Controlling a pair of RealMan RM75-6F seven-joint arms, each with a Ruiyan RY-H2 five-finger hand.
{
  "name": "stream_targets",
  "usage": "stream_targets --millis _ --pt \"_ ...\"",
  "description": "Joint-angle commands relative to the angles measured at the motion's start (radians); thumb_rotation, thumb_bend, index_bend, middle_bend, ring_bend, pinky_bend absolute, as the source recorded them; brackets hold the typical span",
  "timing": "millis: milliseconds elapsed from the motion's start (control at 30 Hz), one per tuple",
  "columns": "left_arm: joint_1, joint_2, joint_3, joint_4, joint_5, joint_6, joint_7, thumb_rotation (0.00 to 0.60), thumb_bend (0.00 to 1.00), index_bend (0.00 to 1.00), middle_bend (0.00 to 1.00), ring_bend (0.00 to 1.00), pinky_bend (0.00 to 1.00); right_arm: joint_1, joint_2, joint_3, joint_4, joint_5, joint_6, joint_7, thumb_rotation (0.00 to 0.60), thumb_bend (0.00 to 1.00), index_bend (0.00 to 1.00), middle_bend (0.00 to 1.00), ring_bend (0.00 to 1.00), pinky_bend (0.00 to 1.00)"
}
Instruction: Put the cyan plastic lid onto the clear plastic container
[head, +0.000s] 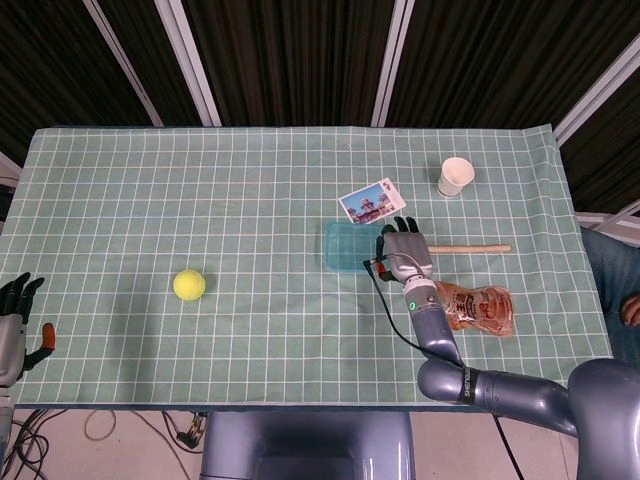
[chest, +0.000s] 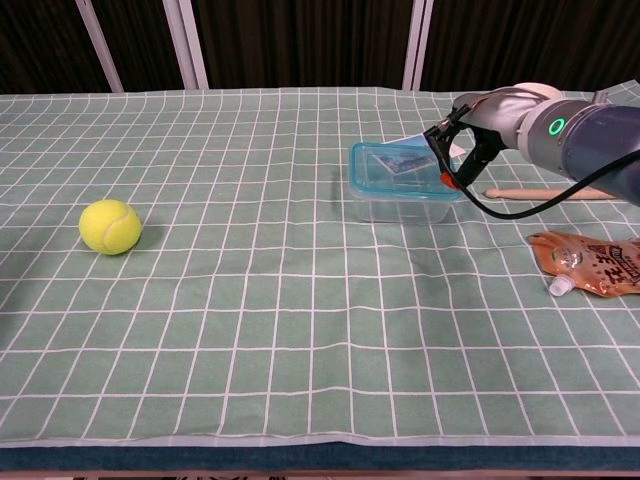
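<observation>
The cyan lid (chest: 403, 168) lies on top of the clear container (chest: 400, 208), right of the table's middle; in the head view they show as one cyan rectangle (head: 348, 247). My right hand (chest: 462, 150) is at the container's right edge, fingers apart and pointing mostly sideways at the lid's rim, gripping nothing. From above, the same right hand (head: 402, 248) covers the lid's right side. Whether it touches the lid is unclear. My left hand (head: 15, 318) hangs off the table's near left corner, fingers spread and empty.
A yellow tennis ball (chest: 110, 226) lies at the left. A postcard (head: 370, 201) sits just behind the container, a paper cup (head: 455, 177) further back right. A wooden stick (head: 470, 248) and a brown pouch (chest: 590, 264) lie to the right of the container.
</observation>
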Motion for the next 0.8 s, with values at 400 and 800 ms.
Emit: stream_targets --millis 400,800 --pt "0.000 -0.001 0.001 -0.001 -0.003 0.001 0.006 0.600 0.55 0.11 0.00 0.00 0.00 -0.019 -0.005 -0.001 0.006 -0.017 -0.010 -0.001 0.600 0.46 0.76 0.11 0.00 0.00" --pt "0.000 -0.003 0.003 -0.001 -0.003 0.002 0.012 0.600 0.55 0.11 0.00 0.00 0.00 -0.030 -0.025 -0.003 0.027 -0.046 -0.024 0.010 0.600 0.46 0.78 0.02 0.00 0.00"
